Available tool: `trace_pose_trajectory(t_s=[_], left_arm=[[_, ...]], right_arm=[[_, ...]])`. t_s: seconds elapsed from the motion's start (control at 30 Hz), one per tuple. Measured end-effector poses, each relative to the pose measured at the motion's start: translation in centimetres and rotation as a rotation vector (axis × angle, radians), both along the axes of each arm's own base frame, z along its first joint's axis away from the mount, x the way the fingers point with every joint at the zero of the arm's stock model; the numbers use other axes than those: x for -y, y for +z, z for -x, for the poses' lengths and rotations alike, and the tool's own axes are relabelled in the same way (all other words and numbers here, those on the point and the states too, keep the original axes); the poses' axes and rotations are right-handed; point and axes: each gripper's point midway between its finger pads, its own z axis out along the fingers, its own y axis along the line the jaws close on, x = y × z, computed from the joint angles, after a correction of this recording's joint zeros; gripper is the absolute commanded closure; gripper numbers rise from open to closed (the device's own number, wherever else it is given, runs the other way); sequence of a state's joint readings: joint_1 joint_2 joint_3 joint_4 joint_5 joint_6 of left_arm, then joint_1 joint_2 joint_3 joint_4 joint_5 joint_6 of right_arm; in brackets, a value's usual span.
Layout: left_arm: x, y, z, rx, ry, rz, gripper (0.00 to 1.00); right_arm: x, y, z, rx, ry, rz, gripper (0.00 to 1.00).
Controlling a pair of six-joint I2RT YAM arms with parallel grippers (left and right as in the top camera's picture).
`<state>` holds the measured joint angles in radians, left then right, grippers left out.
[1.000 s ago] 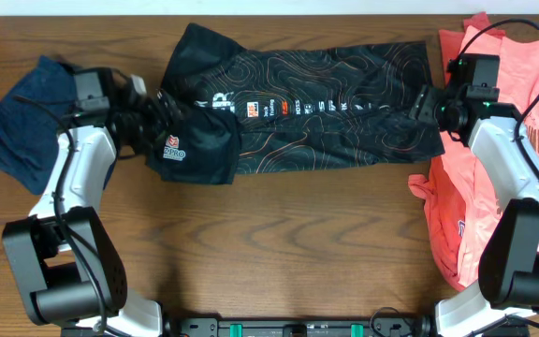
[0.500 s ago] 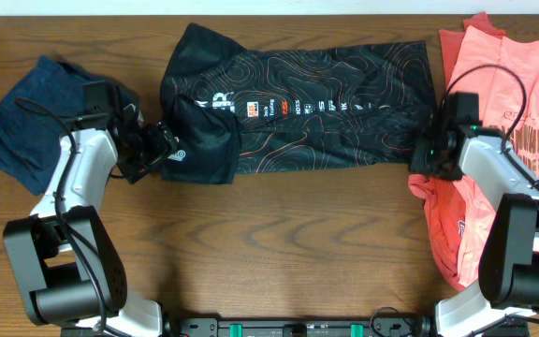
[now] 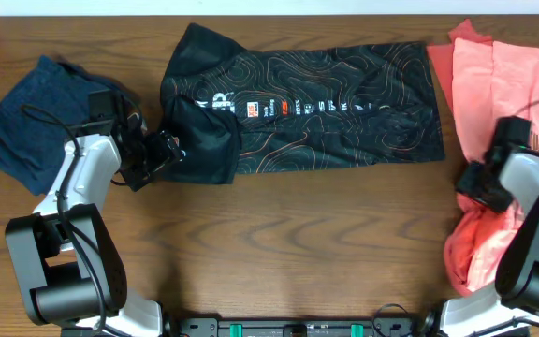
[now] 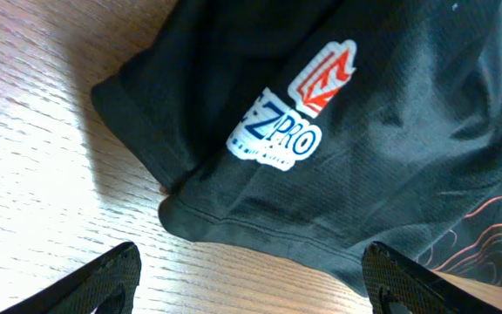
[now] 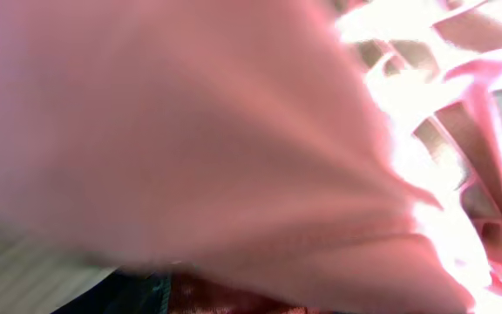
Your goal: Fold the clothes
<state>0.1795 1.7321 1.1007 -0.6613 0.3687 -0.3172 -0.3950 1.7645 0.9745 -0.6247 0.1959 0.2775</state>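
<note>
Here's the thin black sports jersey with fine orange contour lines, spread flat and long across the 12 o'clock side of the brown wood-grain table. A row of small white and orange logos runs along its middle. Its fabric is a fine, matte mesh, and up close a stitched hem curves along the sleeve edge.

At the jersey's 9 o'clock end a short sleeve is doubled over the body. It carries a white patch with blue letters and an orange-red emblem.

The left gripper sits right at that sleeve's edge. Its two black fingers are spread wide apart with nothing clamped; the hem lies just ahead of them on the bare boards.

Over at 3 o'clock lie the coral-pink printed T-shirts, soft and rumpled, flat at the far end and bunched into folds nearer the 4 o'clock corner.

The right gripper is at the pink pile's inner edge, well apart from the jersey. Its wrist view is filled with blurred pink cloth, and its jaws stand part open, but I cannot tell whether they hold anything.

At 9 to 10 o'clock lies the dark navy garment, creased, heavier-looking cloth beside the left arm. The wood grain runs side to side across the tabletop.
</note>
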Motion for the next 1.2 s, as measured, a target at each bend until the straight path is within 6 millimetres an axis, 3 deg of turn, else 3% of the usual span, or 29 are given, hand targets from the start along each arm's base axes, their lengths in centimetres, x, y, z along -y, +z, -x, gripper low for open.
trace_pose_trajectory(t_s=[0.1, 0.3, 0.4, 0.53, 0.7, 0.87, 1.03, 1.2], left_arm=[[0.0, 0.0, 0.0, 0.001, -0.001, 0.003, 0.18], [0.4, 0.1, -0.1, 0.006, -0.007, 0.022, 0.18], [0.6, 0.3, -0.5, 0.028, -0.019, 0.031, 0.18], [0.9, 0.6, -1.0, 0.059, -0.042, 0.045, 0.18], [2.3, 0.6, -1.0, 0.07, -0.109, 0.04, 0.18], [3.1, -0.8, -0.9, 0.041, -0.176, -0.064, 0.18], [2.2, -2.3, -0.8, 0.005, -0.187, -0.163, 0.18], [0.9, -2.5, -0.9, -0.004, -0.173, -0.238, 0.18]], right_arm=[[0.1, 0.6, -1.1, 0.052, 0.005, -0.098, 0.37], [-5.8, 4.0, -6.0, 0.221, 0.261, -0.364, 0.42], [-9.0, 4.2, -6.6, 0.223, 0.369, -0.415, 0.43], [-11.2, 3.9, -7.2, 0.19, 0.446, -0.366, 0.41], [-11.7, 3.1, -6.6, 0.124, 0.43, -0.281, 0.43], [-11.2, 2.7, -5.9, 0.088, 0.401, -0.251, 0.42], [-11.0, 2.6, -5.5, 0.07, 0.389, -0.241, 0.42], [-10.9, 2.6, -5.5, 0.068, 0.388, -0.235, 0.42]])
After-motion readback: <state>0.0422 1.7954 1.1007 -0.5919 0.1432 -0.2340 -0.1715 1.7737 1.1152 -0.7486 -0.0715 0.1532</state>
